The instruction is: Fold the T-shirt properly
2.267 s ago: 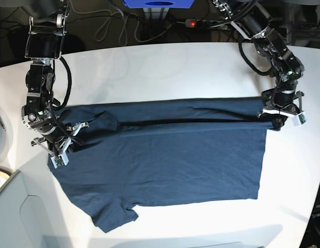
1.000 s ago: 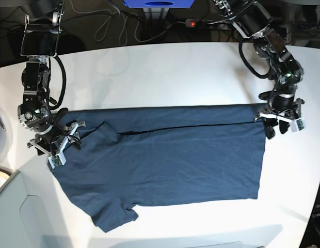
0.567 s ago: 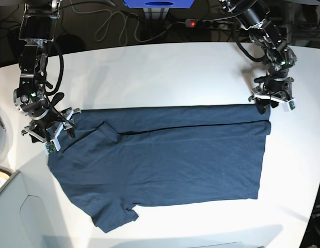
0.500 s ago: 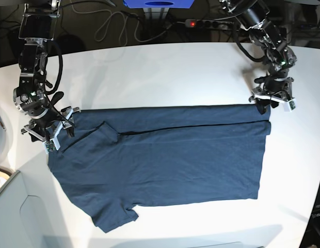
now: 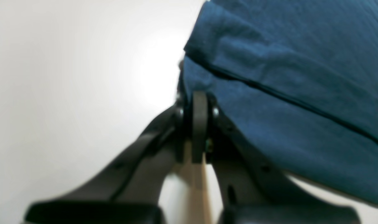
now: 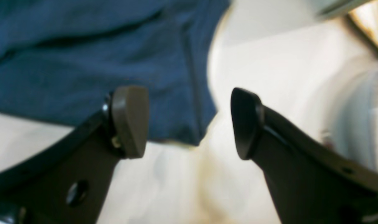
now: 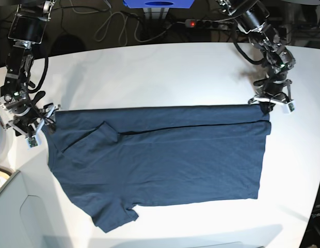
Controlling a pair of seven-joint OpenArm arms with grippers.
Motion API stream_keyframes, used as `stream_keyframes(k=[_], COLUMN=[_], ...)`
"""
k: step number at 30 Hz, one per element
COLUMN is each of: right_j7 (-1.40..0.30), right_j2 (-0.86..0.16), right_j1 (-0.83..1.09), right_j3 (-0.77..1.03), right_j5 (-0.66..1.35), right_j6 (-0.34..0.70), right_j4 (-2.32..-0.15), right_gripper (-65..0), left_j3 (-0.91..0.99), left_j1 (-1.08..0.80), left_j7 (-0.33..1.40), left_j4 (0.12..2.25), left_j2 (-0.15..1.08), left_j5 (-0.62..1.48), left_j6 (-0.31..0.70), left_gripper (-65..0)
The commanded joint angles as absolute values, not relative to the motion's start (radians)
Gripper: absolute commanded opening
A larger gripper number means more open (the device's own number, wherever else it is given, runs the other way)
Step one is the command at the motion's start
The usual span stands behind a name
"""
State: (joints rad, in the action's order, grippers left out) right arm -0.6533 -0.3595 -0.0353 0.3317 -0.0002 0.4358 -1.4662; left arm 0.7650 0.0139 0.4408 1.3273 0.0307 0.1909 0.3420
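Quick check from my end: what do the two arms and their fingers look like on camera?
Both arms are black, jointed, with exposed black cables looped along the links. The left gripper and right gripper carry small white blocks with tiny green marks. Up close, the fingers are dark angled bars tipped with flat grey-brown pads.

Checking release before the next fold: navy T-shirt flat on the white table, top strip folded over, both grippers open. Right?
Not quite: the left gripper is shut, pinching the T-shirt's corner, as the left wrist view shows. The right gripper is open.
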Motion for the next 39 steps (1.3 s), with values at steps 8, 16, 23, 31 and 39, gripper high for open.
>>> stream_keyframes(k=[8,16,23,31,39], right_j7=[-0.581,-0.553,-0.553,-0.564,-0.662], right_j2=[-0.387,-0.387,-0.384,-0.400,-0.424], right_j1=[-0.119,-0.116,-0.114,-0.104,-0.094], right_j3=[0.340,0.337,0.331,0.329,0.329], right_j5=[0.004,0.004,0.004,0.004,0.004], right_j6=[0.455,0.455,0.456,0.490,0.503], right_j4=[-1.270,-1.185,-1.142,-1.173,-1.376], right_gripper=[-25.9,-26.0,-47.6,-64.8,-64.8], left_j3=[0.766,0.768,0.769,0.769,0.760], left_j1=[0.015,0.013,0.012,-0.021,-0.030], left_j7=[0.443,0.443,0.443,0.446,0.455], left_j4=[1.334,1.334,1.333,1.368,1.587], left_j2=[0.039,0.039,0.039,0.039,0.031], left_j5=[0.191,0.191,0.189,0.191,0.191], left_j6=[0.348,0.348,0.348,0.349,0.349], left_gripper=[-65.0,-65.0,-65.0,-65.0,-65.0])
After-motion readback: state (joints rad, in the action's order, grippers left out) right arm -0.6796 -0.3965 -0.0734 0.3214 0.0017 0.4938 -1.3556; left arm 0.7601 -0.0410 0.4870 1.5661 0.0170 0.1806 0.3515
